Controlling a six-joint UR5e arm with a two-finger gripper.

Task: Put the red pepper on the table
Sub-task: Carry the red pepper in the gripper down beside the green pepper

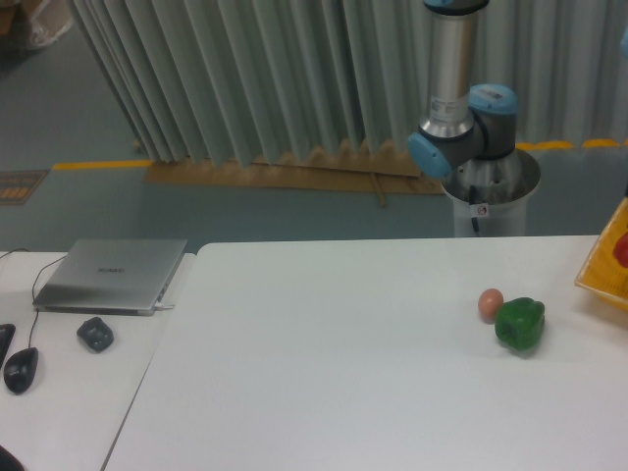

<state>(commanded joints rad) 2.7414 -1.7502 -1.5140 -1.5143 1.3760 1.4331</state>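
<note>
The white table (324,363) fills the lower part of the camera view. At the far right edge a small patch of red (621,249), probably the red pepper, shows inside a yellow basket (601,267); most of it is cut off by the frame. Only the arm's upright column and blue-capped joint (459,132) show behind the table. The gripper is out of view.
A green bell pepper (520,325) and a small orange-pink ball (491,303) lie side by side on the table's right part. A closed laptop (111,275), a dark mouse (21,369) and a small dark object (95,334) sit on the left desk.
</note>
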